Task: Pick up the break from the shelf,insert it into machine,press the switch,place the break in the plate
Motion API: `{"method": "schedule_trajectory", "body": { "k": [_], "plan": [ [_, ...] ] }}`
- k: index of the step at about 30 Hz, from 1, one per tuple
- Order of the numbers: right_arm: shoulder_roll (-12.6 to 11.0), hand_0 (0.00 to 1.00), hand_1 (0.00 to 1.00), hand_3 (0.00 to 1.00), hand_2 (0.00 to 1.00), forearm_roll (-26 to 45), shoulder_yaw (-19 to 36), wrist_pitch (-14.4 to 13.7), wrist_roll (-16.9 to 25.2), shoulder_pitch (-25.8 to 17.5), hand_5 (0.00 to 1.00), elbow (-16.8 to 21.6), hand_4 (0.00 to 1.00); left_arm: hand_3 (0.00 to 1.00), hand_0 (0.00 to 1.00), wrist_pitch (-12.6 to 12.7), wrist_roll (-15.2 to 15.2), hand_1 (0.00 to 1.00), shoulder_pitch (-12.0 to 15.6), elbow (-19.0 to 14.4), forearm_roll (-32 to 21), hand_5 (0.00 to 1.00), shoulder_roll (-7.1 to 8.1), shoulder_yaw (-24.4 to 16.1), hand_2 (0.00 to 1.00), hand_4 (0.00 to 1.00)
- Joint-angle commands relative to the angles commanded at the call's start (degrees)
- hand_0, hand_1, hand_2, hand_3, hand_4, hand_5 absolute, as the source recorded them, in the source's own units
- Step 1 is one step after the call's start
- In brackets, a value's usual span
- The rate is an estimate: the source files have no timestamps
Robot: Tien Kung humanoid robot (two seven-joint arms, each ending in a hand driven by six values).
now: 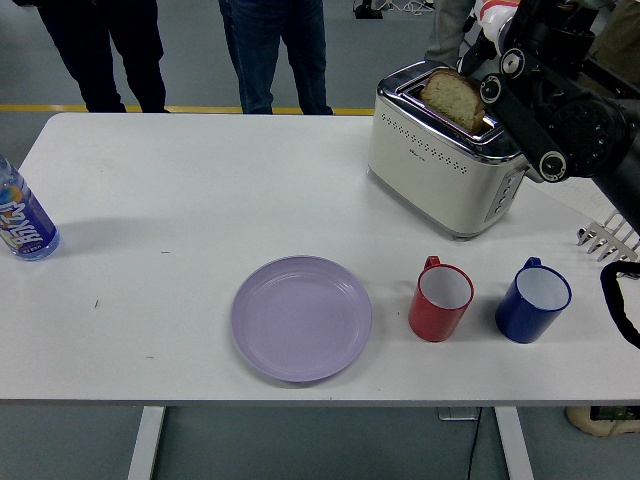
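bread (452,95) sits partly in toaster (445,160) slot; right hand (497,62) above it, grip unclear. i press it level, then find switch.

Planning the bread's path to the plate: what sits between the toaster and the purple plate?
Nothing: the head view shows only bare white table between the toaster and the purple plate.
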Motion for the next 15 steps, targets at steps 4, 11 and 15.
{"method": "schedule_trajectory", "body": {
  "k": [4,11,15],
  "plan": [
    [-0.2,0.724,0.709,0.898,0.842,0.0,0.0,-0.2,0.0,0.1,0.199,0.1,0.718,0.732,0.339,0.0,0.0,0.448,-0.1,0.0,-0.1,0.998,0.02,0.0,0.596,0.609],
    [-0.8,0.739,0.72,0.907,0.854,-0.1,0.4,-0.8,0.0,0.1,0.218,0.7,0.734,0.732,0.338,0.0,0.0,0.447,0.0,0.0,0.0,0.998,0.01,-0.1,0.595,0.609],
    [-1.8,0.742,0.722,0.906,0.852,0.1,1.1,-1.3,0.0,-0.5,0.224,2.1,0.733,0.732,0.337,0.0,0.0,0.446,0.1,0.0,-0.1,0.998,0.01,-0.1,0.595,0.609]
  ]
}}
